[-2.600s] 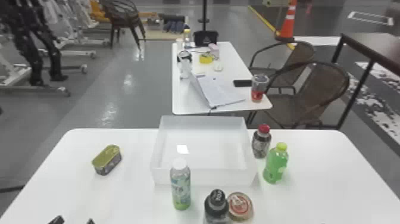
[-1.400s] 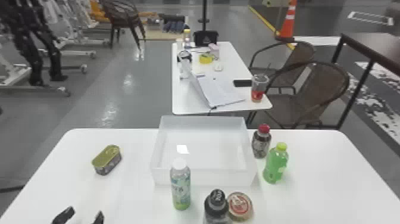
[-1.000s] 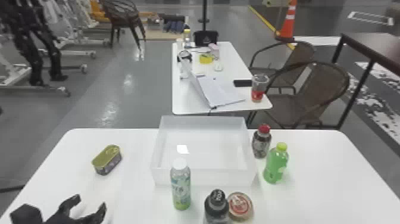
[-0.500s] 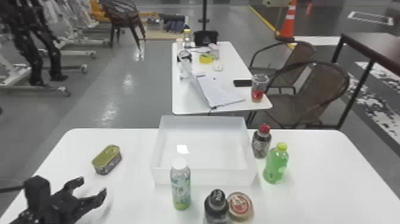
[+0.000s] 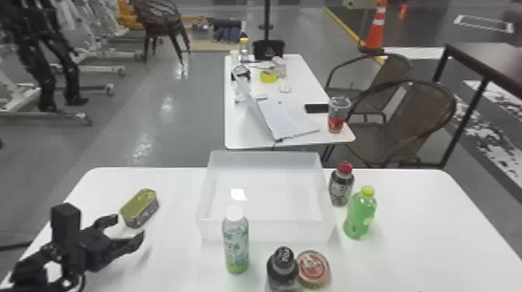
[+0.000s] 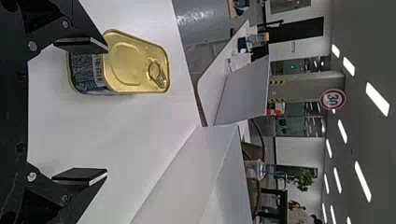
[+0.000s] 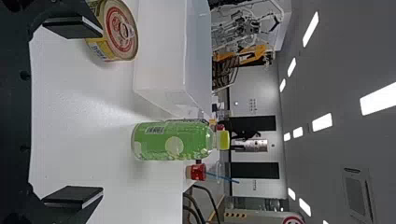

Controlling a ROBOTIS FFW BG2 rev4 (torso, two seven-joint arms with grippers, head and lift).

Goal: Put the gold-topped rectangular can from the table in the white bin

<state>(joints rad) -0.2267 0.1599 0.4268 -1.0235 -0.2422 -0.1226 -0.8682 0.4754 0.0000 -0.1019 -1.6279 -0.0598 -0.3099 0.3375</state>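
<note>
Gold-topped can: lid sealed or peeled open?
Sealed. In the left wrist view, the gold-topped can has its lid unbroken across the top, with the pull ring lying down on it.

Item 1: can (image 5: 139,205), rectangular, corners rounded. Gold top, closed, with 1 ring-pull at 1 end; dark printed side (a barcode shows in the left wrist view). Lies flat, gold face up, on the left part of the table (image 5: 419,248), its long axis slanting from near left to far right. Well apart from item 2.

Item 2: white bin (image 5: 272,232), rectangular, slightly translucent, 4 walls, open top. Stands upright at the middle of the table's far side, to the right of item 1.
</note>
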